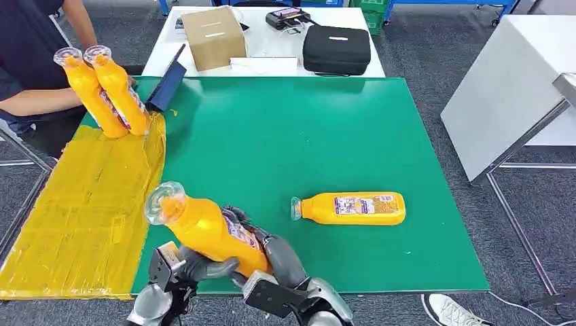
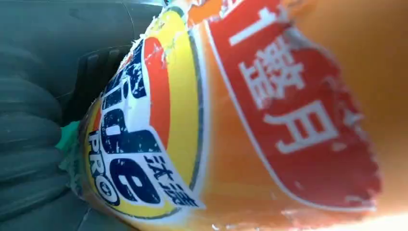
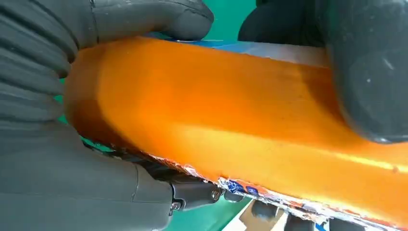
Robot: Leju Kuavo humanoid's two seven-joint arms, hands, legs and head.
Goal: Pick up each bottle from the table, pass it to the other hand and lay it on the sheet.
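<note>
Both hands, right hand (image 1: 272, 255) and left hand (image 1: 193, 265), grasp one tilted orange bottle (image 1: 204, 227) above the green mat's (image 1: 285, 136) near edge. Another bottle (image 1: 353, 208) lies on the mat, right of it.

sheet (image 1: 88, 210) left — lying bottle (image 1: 353, 208) right

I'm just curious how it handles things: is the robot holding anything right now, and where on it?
Yes: an orange bottle, gripped around its lower body by both the left hand and the right hand, cap end tilted up.
</note>
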